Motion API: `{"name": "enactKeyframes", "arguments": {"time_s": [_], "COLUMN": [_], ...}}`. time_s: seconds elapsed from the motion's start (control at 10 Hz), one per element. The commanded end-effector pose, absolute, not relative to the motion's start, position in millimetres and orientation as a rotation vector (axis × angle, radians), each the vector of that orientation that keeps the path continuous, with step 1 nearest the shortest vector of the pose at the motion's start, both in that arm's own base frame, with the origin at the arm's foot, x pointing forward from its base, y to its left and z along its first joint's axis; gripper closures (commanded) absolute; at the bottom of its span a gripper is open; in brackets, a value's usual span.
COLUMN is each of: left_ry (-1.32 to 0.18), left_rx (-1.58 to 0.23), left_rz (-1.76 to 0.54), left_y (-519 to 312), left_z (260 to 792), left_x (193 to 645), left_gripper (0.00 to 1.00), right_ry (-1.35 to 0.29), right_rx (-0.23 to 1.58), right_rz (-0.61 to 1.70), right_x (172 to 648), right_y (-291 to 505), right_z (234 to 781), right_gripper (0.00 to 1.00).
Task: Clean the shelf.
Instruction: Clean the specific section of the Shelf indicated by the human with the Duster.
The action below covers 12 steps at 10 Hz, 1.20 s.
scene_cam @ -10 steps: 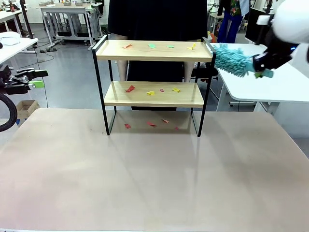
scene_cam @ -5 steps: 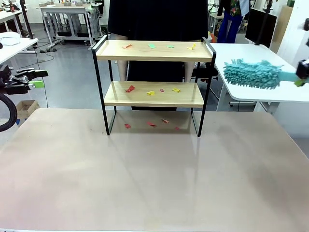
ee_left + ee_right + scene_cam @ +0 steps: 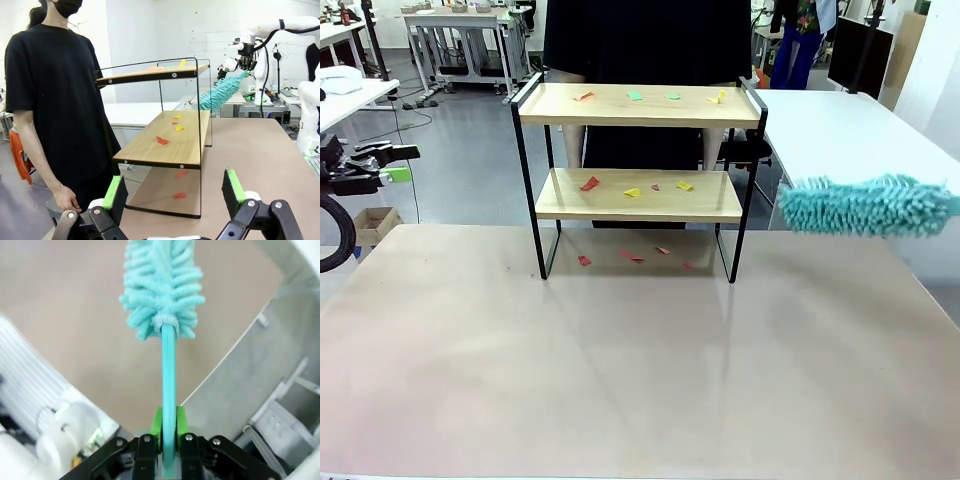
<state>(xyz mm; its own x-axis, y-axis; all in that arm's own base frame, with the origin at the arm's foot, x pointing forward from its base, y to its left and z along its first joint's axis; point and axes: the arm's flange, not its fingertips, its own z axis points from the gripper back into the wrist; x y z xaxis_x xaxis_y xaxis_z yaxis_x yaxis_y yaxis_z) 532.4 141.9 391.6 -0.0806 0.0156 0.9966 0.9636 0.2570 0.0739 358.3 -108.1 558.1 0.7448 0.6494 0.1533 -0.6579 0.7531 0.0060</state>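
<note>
While left fingers (image 3: 114, 192) stay spread, right fingers (image 3: 156, 424) pinching a fluffy turquoise duster (image 3: 868, 205) hold it beside the black-framed wooden shelf (image 3: 620, 110), seemingly for sweeping.

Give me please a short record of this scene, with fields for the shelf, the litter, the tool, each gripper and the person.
shelf: two-tier shelf, upright at the far side of the table
litter: paper scraps on the top board, on the lower board and on the table under it
tool: teal microfibre duster, roughly level, beside the shelf's right end, not on a board
right gripper: shut on the duster's handle
left gripper: open, empty
person: stands behind the shelf
</note>
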Motion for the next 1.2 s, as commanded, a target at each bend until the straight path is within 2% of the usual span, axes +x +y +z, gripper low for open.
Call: {"name": "enactKeyframes", "arguments": {"time_s": [0.0,0.3,0.5,1.1], "left_ry": [-1.402,-1.402,-1.402,-1.402], "left_rx": [-0.99,-0.99,-0.99,-0.99], "left_rz": [-1.07,-1.07,-1.07,-1.07], "left_y": [142,142,142,142], "left_z": [394,394,394,394], "left_x": [531,531,531,531], "left_gripper": [0.0,0.0,0.0,0.0], "right_ry": [-0.089,0.01,0.062,0.061], "right_rx": [0.064,0.098,0.11,0.125], "right_rz": [0.911,1.179,1.274,1.274], "right_x": [344,333,332,334], "right_y": [-109,-87,-73,-61], "right_z": [544,513,506,501], "right_gripper": [0.87,0.87,0.87,0.87]}}
